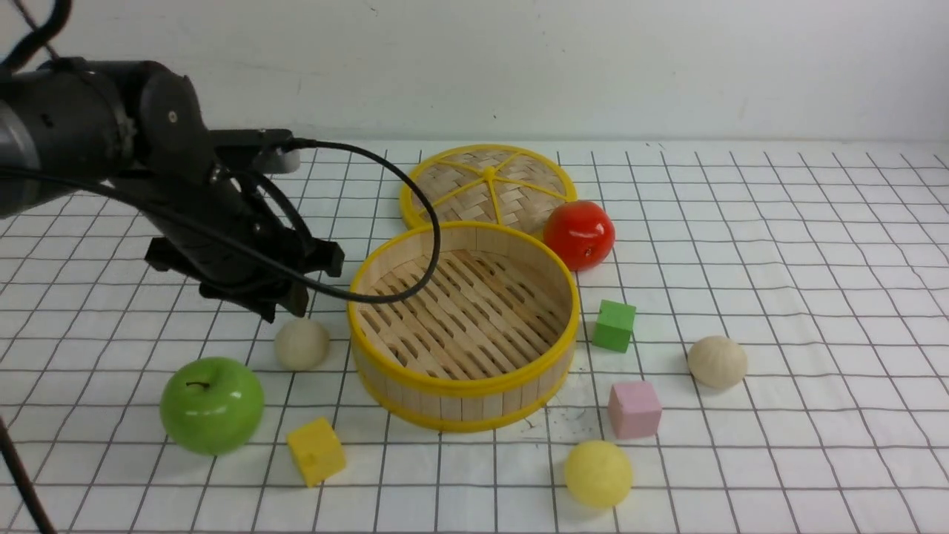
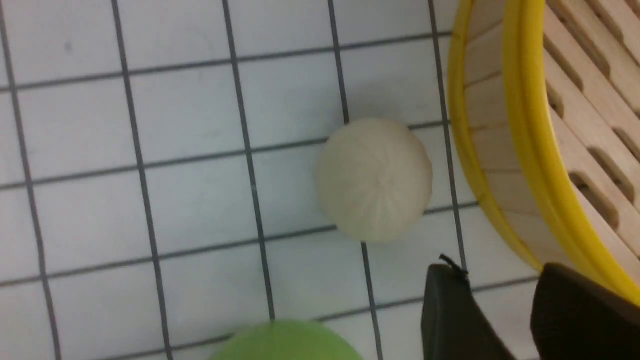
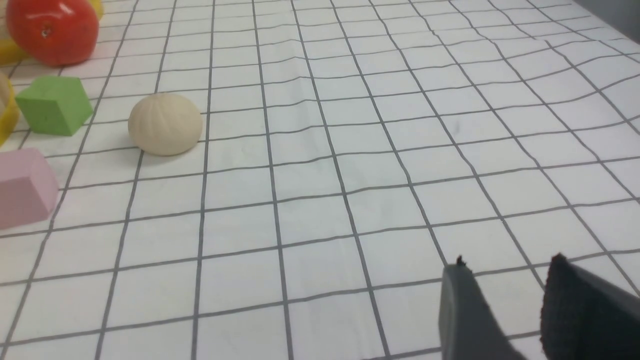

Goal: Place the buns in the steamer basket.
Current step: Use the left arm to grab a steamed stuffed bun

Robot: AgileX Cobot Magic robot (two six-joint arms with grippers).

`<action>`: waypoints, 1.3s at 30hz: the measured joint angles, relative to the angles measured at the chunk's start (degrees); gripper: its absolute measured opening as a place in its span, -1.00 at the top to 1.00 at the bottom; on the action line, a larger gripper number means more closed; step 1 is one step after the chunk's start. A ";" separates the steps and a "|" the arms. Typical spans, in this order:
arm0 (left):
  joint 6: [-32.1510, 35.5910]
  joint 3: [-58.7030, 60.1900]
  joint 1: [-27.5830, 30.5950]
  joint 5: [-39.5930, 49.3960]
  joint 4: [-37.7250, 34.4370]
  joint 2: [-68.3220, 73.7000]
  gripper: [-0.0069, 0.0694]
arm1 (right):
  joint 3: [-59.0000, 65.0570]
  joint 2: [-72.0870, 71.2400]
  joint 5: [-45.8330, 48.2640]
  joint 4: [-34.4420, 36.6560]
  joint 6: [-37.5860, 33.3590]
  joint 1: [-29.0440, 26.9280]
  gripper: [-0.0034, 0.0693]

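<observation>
A cream bun [image 1: 302,344] lies on the cloth just left of the empty steamer basket [image 1: 460,404]. My left gripper [image 1: 285,308] hovers above and slightly behind it, open and empty. In the left wrist view the bun [image 2: 375,180] lies beyond the gripper [image 2: 500,280], next to the basket's rim [image 2: 525,125]. A second cream bun [image 1: 716,361] lies right of the basket, and the pale yellow bun [image 1: 597,473] lies in front of it. My right gripper [image 3: 507,270] is open and empty over bare cloth, far from the second cream bun [image 3: 165,124]; it is out of the front view.
The woven lid [image 1: 487,185] lies behind the basket with a red apple [image 1: 579,234] beside it. A green apple [image 1: 212,405] and a yellow cube [image 1: 316,451] sit at front left. A green cube [image 1: 614,325] and a pink cube [image 1: 635,409] sit right of the basket.
</observation>
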 joint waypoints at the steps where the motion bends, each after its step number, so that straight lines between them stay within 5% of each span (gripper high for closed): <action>1: 0.18 -0.14 0.00 -1.13 0.05 1.11 0.19 | 0.00 0.00 0.00 0.00 0.00 0.00 0.25; 27: 0.37 -0.32 0.00 -6.83 3.61 9.87 0.23 | 0.00 0.00 0.00 0.00 0.00 0.00 0.25; 31: 0.37 -0.32 0.00 -6.83 3.61 9.87 0.32 | 0.00 0.00 0.00 0.00 0.00 0.00 0.25; 39: 0.77 -0.73 0.00 -5.52 3.61 9.87 0.85 | 0.00 0.00 0.00 0.00 0.00 0.00 0.25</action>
